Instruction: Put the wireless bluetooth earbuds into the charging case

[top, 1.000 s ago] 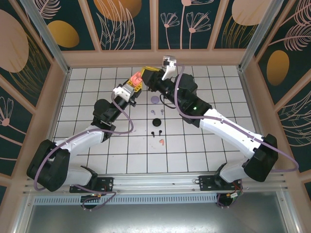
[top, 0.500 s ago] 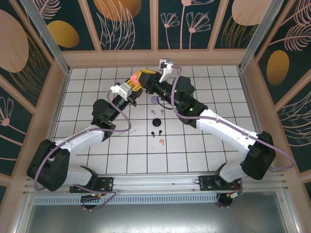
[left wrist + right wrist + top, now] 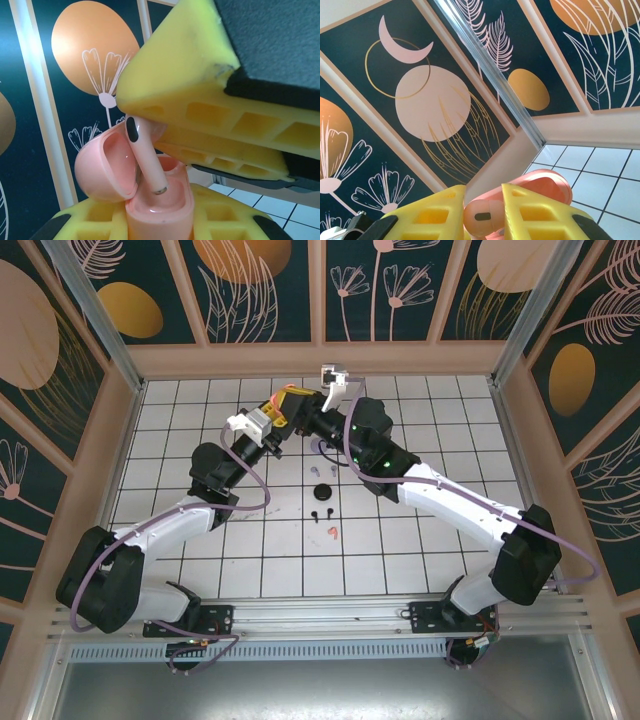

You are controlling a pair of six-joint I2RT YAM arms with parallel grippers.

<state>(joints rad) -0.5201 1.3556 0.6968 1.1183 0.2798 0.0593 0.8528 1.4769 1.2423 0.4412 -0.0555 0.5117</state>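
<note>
My left gripper (image 3: pixel 160 222) is shut on an open salmon charging case (image 3: pixel 165 200) and holds it upright, its lid (image 3: pixel 102 165) swung back to the left. My right gripper (image 3: pixel 484 212) is shut on a salmon earbud (image 3: pixel 481 218), pinched by its head. In the left wrist view the earbud's stem (image 3: pixel 149 162) slants down into the case, with its metal tip at the near socket. From above, both grippers meet over the far middle of the table, left gripper (image 3: pixel 270 420) against right gripper (image 3: pixel 298 402). A second salmon earbud (image 3: pixel 331 532) lies on the tiles.
On the tiles in front of the grippers lie a lavender case (image 3: pixel 318 446), lavender earbuds (image 3: pixel 318 470), a black case (image 3: pixel 322 490) and black earbuds (image 3: pixel 320 512). The back wall (image 3: pixel 320 358) stands just beyond the grippers.
My right gripper has moved left with the salmon earbud, closing on the case in my left gripper. The left gripper has turned slightly in place.
</note>
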